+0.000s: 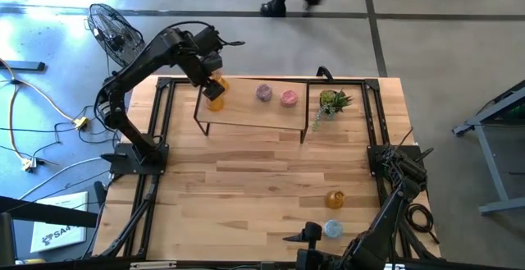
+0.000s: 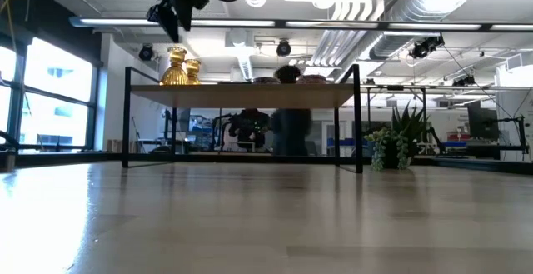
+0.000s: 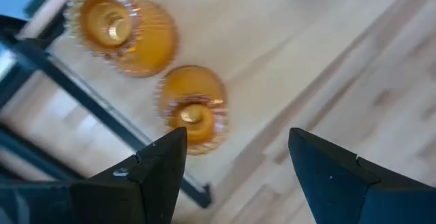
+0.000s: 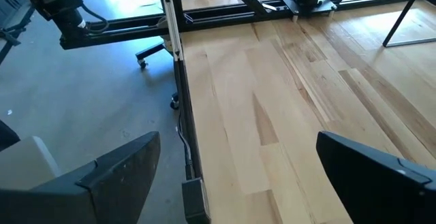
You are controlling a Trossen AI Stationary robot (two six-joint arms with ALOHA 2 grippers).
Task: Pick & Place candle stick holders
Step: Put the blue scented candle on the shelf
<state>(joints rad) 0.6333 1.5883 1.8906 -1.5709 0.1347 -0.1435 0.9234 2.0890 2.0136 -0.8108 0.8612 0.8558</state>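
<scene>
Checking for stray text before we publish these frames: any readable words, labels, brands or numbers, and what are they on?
No text can be read for certain.
White sheet on the floor beside the table: dark print on it, too small and blurred to read.
Candle stick holders, shelf, plant: no lettering visible.
</scene>
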